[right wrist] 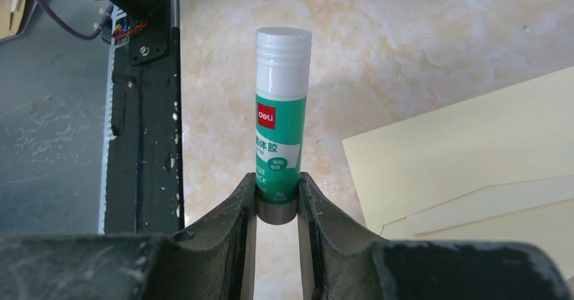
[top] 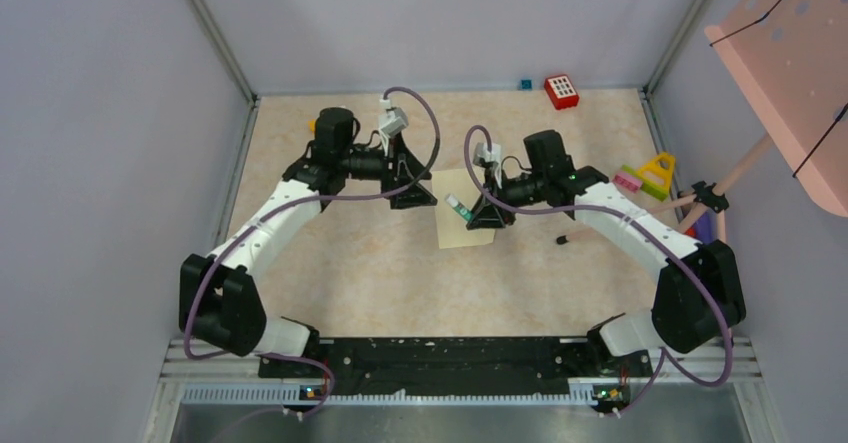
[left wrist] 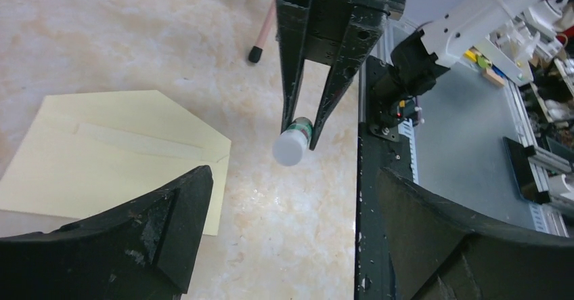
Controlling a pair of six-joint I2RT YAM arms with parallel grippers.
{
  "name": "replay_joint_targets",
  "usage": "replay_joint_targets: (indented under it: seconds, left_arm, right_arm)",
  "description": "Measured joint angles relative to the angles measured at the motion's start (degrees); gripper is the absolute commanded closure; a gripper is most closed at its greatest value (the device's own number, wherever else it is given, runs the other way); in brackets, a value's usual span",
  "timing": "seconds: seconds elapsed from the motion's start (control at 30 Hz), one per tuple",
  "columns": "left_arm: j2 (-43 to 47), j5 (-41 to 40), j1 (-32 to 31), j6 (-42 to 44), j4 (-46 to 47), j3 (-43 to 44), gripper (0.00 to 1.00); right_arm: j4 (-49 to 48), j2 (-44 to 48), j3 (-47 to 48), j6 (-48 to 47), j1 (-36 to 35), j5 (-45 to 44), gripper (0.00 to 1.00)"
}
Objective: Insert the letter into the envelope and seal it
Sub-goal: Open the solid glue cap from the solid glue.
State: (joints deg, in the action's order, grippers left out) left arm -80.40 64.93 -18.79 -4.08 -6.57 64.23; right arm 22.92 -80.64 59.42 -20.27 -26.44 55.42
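Observation:
The pale cream-yellow envelope (top: 465, 231) lies flat on the table's middle, its pointed flap open (left wrist: 115, 154), and it also fills the right of the right wrist view (right wrist: 474, 158). My right gripper (right wrist: 278, 198) is shut on the base of a green glue stick (right wrist: 280, 124) with a white cap. It holds the stick well above the envelope. My left gripper (left wrist: 291, 225) is wide open with nothing between its fingers, just left of the envelope (top: 420, 181), facing the glue stick's cap (left wrist: 290, 148). No separate letter shows in any view.
A red block (top: 561, 91) and a small blue cube (top: 525, 84) sit at the back wall. Pink and yellow-green toys (top: 645, 176) and a pink perforated board (top: 790, 63) on a stand are at the right. A small black piece (top: 562, 239) lies right of the envelope.

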Motion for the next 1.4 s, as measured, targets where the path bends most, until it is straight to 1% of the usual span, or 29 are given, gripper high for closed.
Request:
replay_joint_targets:
  seconds: [0.07, 0.23, 0.27, 0.33, 0.4, 0.63, 0.97, 1.07, 1.17, 1.2, 1.27, 1.4]
  left_arm:
    - [-0.5, 0.0, -1.8, 3.0, -3.3, 0.8, 0.13]
    - [-3.8, 0.0, -4.2, 9.3, -11.1, 3.6, 0.16]
    - [-4.2, -0.1, -4.4, 10.0, -11.9, 3.7, 0.18]
    - [-5.0, -0.4, -5.0, 11.3, -13.7, 3.8, 0.27]
    - [-5.7, -0.5, -5.6, 12.2, -15.1, 4.0, 0.28]
    - [-6.8, -0.3, -7.3, 13.3, -17.2, 4.8, 0.31]
    - [-7.6, -0.3, -8.1, 13.9, -18.1, 5.1, 0.49]
    - [-7.6, -0.3, -8.3, 14.4, -18.4, 5.1, 0.58]
    - [-7.6, -0.4, -8.5, 14.8, -18.6, 5.1, 0.61]
    - [-7.6, -0.5, -8.5, 14.8, -18.6, 5.1, 0.63]
    - [-7.6, -0.9, -8.6, 14.9, -18.7, 5.1, 0.70]
    - [-7.6, -1.6, -8.6, 15.2, -18.8, 5.2, 0.89]
  right_arm:
    - [1.9, 0.0, 0.0, -2.0, -0.2, -0.1, 0.91]
    - [4.9, 0.0, 0.2, -5.4, -0.7, -0.3, 0.91]
    - [5.1, 0.0, 0.3, -5.8, -0.8, -0.4, 0.91]
    - [5.4, 0.0, 0.4, -6.6, -0.9, -0.4, 0.91]
    - [5.7, 0.0, 0.4, -7.1, -1.1, -0.6, 0.91]
    - [6.1, -0.2, 0.4, -8.1, -2.1, -1.0, 0.91]
    - [6.9, -0.9, 0.4, -8.3, -2.8, -1.7, 0.91]
    - [7.0, -0.9, 0.7, -8.3, -2.8, -1.8, 0.92]
    - [7.1, -0.9, 0.7, -8.5, -2.8, -1.9, 0.91]
    - [7.1, -0.9, 0.7, -8.5, -2.8, -1.8, 0.91]
    - [7.1, -0.9, 0.7, -8.7, -2.8, -1.8, 0.91]
    - [7.2, -0.9, 0.7, -8.7, -2.9, -1.9, 0.91]
